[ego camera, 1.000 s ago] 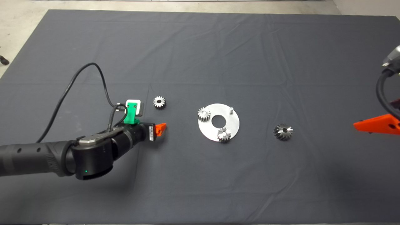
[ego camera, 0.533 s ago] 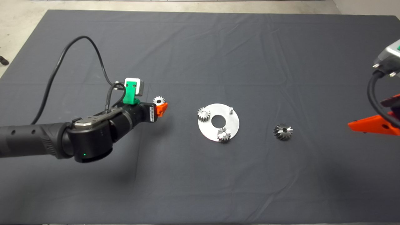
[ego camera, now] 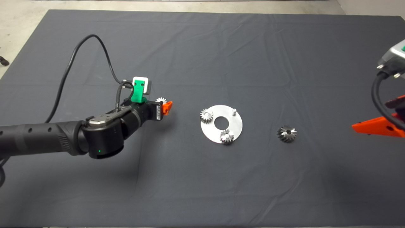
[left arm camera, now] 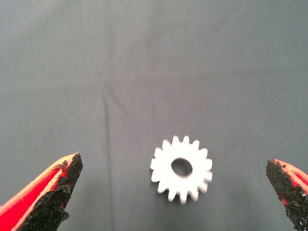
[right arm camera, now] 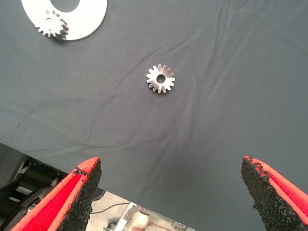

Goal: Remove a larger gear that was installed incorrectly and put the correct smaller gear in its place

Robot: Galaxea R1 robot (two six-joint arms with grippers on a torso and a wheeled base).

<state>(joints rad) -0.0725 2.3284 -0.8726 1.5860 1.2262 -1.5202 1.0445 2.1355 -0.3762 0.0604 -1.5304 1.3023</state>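
Observation:
The smaller gear (left arm camera: 181, 167), bright silver with short straight teeth, lies flat on the mat between the wide-apart fingers of my left gripper (left arm camera: 173, 166). From above, this gear (ego camera: 161, 100) peeks out behind the left gripper (ego camera: 164, 104), which hovers left of the round silver plate (ego camera: 237, 126). The larger gear (ego camera: 286, 133), dark with slanted teeth, lies loose on the mat right of the plate; the right wrist view shows it (right arm camera: 160, 78) too. My right gripper (right arm camera: 171, 166) waits open at the mat's right edge.
The plate carries two small spur gears (ego camera: 206, 115) (ego camera: 227, 136) and one bare pin (ego camera: 234, 110). A black cable (ego camera: 91, 47) loops up behind the left arm. Pale floor (ego camera: 19, 19) borders the mat at far left.
The left arm moved toward the far side and a little right, bringing its open gripper over the loose small gear. The right arm shifted slightly, then held still.

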